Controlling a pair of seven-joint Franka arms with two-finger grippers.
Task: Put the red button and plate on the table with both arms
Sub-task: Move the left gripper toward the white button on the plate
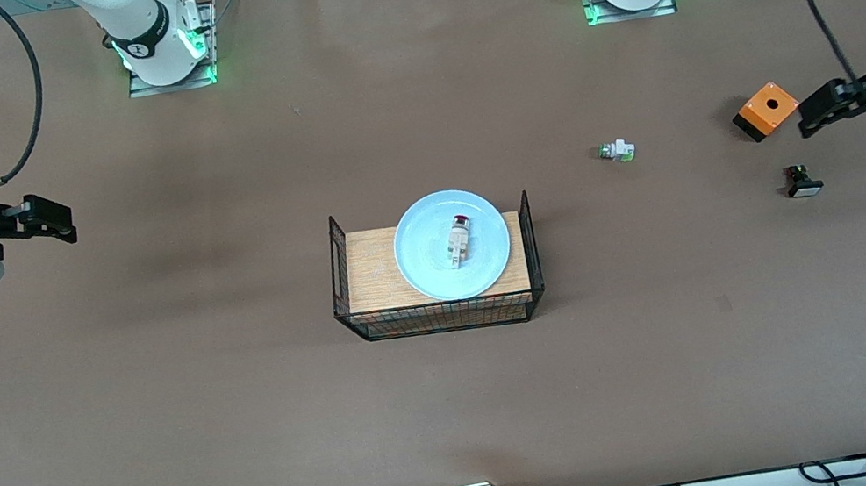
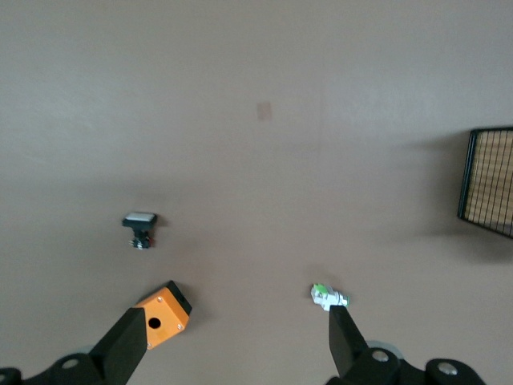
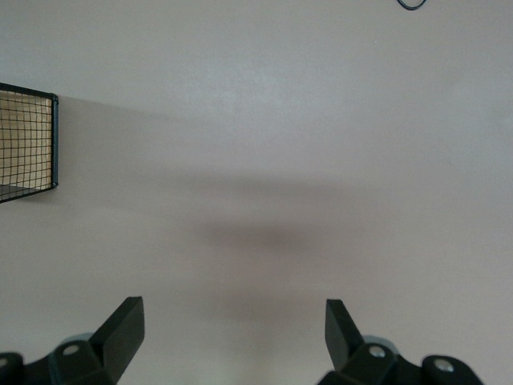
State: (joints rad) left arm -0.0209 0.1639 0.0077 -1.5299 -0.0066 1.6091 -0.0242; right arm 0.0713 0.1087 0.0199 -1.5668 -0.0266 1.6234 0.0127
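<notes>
Light-blue plate (image 1: pixel 451 245) on the wooden-topped wire rack (image 1: pixel 433 274) mid-table (image 1: pixel 247 400), red button (image 1: pixel 459 240) lying on the plate, left gripper (image 1: pixel 824 110) spread empty over the orange box (image 1: pixel 766 110), right gripper (image 1: pixel 42 224) spread empty over bare tabletop at its own end

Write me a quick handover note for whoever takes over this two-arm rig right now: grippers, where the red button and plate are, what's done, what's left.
Left gripper: open, empty, up over the left arm's end of the table, close to the orange box.
Right gripper: open, empty, up over the right arm's end.
Plate: on the wooden top of the wire rack, mid-table.
Red button: lying on the plate.
Done: nothing yet; both things sit untouched on the rack.
Left: move the red button and the plate down onto the table.
Ignore the white-green part and the black part.
</notes>
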